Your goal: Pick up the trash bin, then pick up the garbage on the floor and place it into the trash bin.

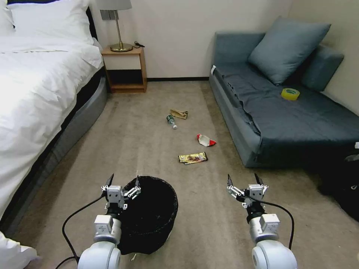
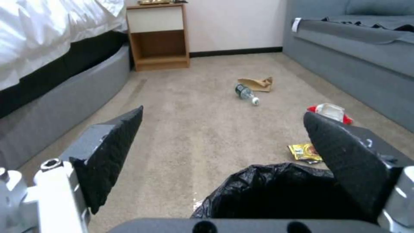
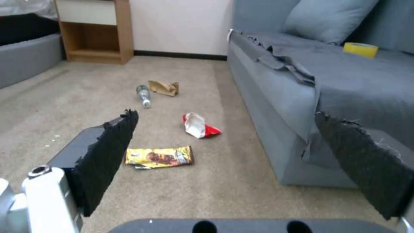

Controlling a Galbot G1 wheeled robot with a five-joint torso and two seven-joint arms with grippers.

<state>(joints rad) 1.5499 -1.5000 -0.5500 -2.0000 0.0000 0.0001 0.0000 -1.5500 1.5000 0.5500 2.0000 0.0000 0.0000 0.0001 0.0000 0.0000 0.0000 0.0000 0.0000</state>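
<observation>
The round black trash bin [image 1: 151,215] stands on the carpet close in front of me; its liner [image 2: 276,194] also shows in the left wrist view. My left gripper [image 1: 123,182] hangs open over the bin's left rim, one finger above the rim, the other outside it. My right gripper [image 1: 243,181] is open above bare carpet to the bin's right. Garbage lies farther ahead: a gold-brown snack wrapper [image 1: 193,158] [image 3: 158,157], a red-and-white wrapper [image 1: 205,140] [image 3: 198,125], a small clear bottle [image 1: 171,121] [image 2: 245,93] and a tan paper scrap [image 1: 178,113] [image 3: 164,88].
A white bed [image 1: 41,93] runs along the left. A grey-blue sofa [image 1: 284,112] with a yellow tape roll [image 1: 290,93] lines the right. A wooden nightstand [image 1: 125,69] with a lamp stands at the back wall. A dark bag [image 1: 342,186] sits at far right.
</observation>
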